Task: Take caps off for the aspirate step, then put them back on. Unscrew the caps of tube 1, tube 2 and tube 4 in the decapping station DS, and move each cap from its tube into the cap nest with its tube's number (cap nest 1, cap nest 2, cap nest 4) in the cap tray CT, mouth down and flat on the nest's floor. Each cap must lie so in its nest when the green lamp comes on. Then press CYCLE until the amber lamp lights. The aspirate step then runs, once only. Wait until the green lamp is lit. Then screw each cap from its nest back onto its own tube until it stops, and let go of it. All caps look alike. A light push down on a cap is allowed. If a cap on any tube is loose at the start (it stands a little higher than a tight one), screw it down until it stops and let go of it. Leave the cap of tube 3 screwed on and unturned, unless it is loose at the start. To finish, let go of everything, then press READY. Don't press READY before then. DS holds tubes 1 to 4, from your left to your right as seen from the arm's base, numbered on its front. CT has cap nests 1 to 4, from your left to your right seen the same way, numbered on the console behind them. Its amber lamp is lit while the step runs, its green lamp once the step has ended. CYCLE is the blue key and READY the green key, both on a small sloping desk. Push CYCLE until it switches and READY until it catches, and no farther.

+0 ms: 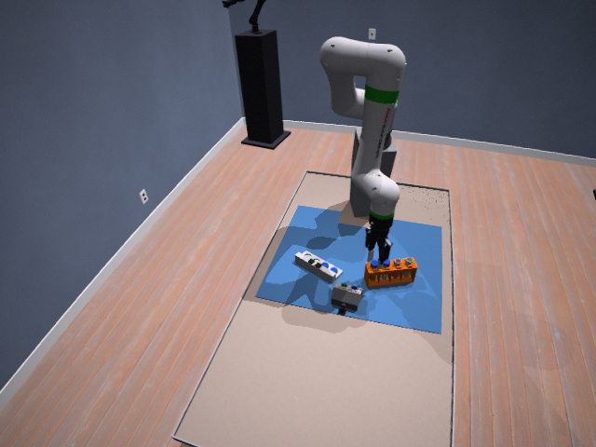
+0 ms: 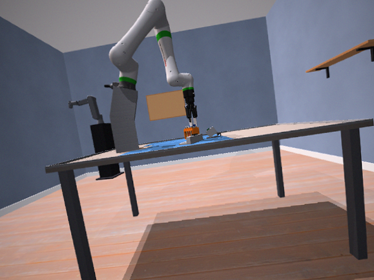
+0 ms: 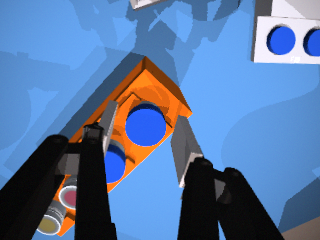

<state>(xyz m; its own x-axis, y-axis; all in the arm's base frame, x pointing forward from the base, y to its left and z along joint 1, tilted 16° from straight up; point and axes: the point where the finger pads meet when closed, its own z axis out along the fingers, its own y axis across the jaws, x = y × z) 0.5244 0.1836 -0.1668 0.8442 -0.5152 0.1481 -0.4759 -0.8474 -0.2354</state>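
the gripper hangs straight down over one end of the orange decapping station, its two fingers parted and standing either side of the blue cap on the end tube, with a visible gap on each side, so it grips nothing. just next along the station, partly behind the gripper's one finger in the wrist view, sits a second blue cap on its tube. farther along from the gripper the last two tubes stand uncapped, one with a pinkish mouth and one with a yellowish mouth. off to one side of the gripper, well apart from the station, the white cap tray lies on the blue mat, and two blue caps rest in neighbouring nests there. the small grey sloping desk with its keys sits near the tray and the station, a little farther from the arm's base than the gripper. the white arm reaches down from its grey pedestal on the table.
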